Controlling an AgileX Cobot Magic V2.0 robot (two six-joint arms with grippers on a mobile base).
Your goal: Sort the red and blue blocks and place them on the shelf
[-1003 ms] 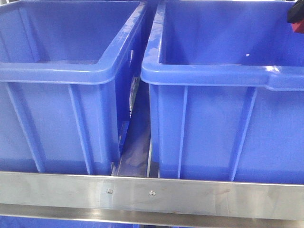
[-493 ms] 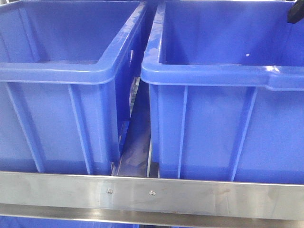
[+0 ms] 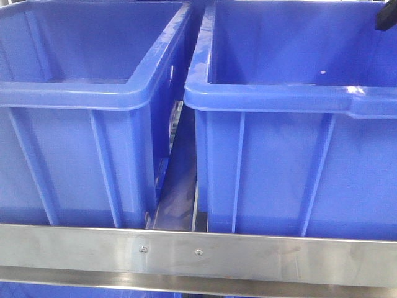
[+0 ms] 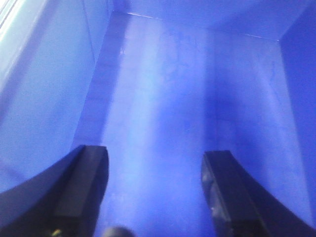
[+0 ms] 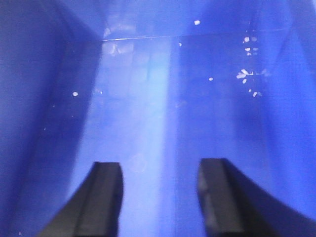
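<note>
Front view: two dark-blue plastic crates, the left crate [image 3: 93, 93] and the right crate [image 3: 291, 99], stand side by side with a narrow gap between them, behind the flat steel front rail [image 3: 248, 251] of the shelf, which is fixed by two small screws [image 3: 143, 250]. A black tip of an arm [image 3: 386, 18] shows at the upper right corner, over the right crate.

Left wrist view: the left gripper [image 4: 154, 182] hangs inside a crate, its black fingers [image 4: 84, 182] spread wide with only the bare blue crate floor [image 4: 163, 98] between them.

Right wrist view: the right gripper [image 5: 158, 197] likewise points down into a crate, fingers [image 5: 101, 197] spread and nothing pinched; white specks glint on the inner wall [image 5: 247, 74].

Neither the red nor the blue block appears in any view, so their whereabouts cannot be told. Judging by the empty, parted fingers above the crate floors, each arm is placed for dropping a block into its own crate, one colour per crate
</note>
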